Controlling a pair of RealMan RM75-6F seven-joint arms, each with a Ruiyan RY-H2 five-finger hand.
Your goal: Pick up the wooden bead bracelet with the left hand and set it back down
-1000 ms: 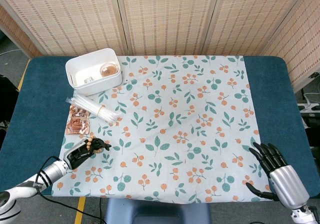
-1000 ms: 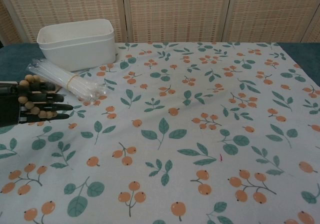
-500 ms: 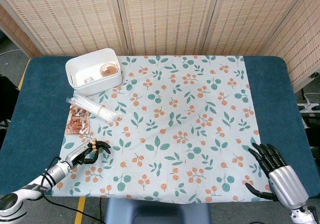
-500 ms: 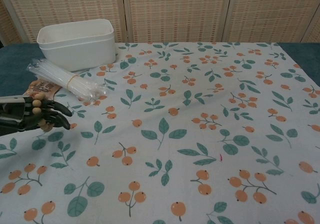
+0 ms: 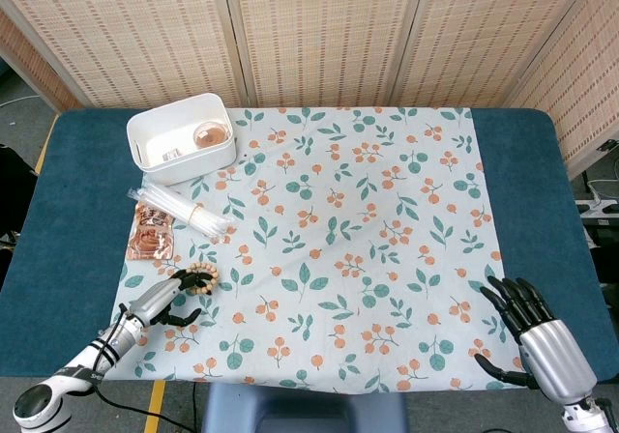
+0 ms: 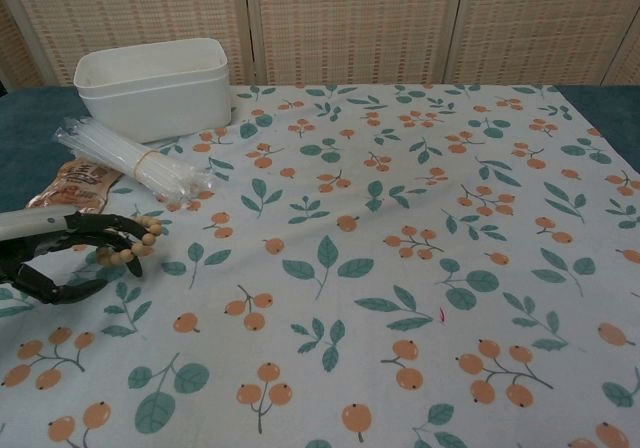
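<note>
The wooden bead bracelet (image 5: pixel 201 278) (image 6: pixel 135 244) hangs on my left hand's fingers, just over the floral cloth near the table's front left. My left hand (image 5: pixel 160 303) (image 6: pixel 62 260) is low over the cloth just left of it. Its fingertips (image 6: pixel 112 236) reach through the ring of beads and touch it, while the thumb is spread well away, so nothing is pinched. Part of the ring is hidden under the fingers. My right hand (image 5: pixel 538 340) shows only in the head view, at the front right corner, fingers spread and holding nothing.
A white bin (image 5: pixel 181 136) (image 6: pixel 152 86) stands at the back left. A bundle of clear straws (image 5: pixel 180 210) (image 6: pixel 134 158) and a brown snack packet (image 5: pixel 151 233) (image 6: pixel 72 182) lie between it and the bracelet. The floral cloth (image 5: pixel 368 220) covers the blue table (image 5: pixel 68 211).
The left hand has come down to the cloth. Its fingers uncurled, and the bracelet went from being wrapped in them to hanging on them just over the cloth.
</note>
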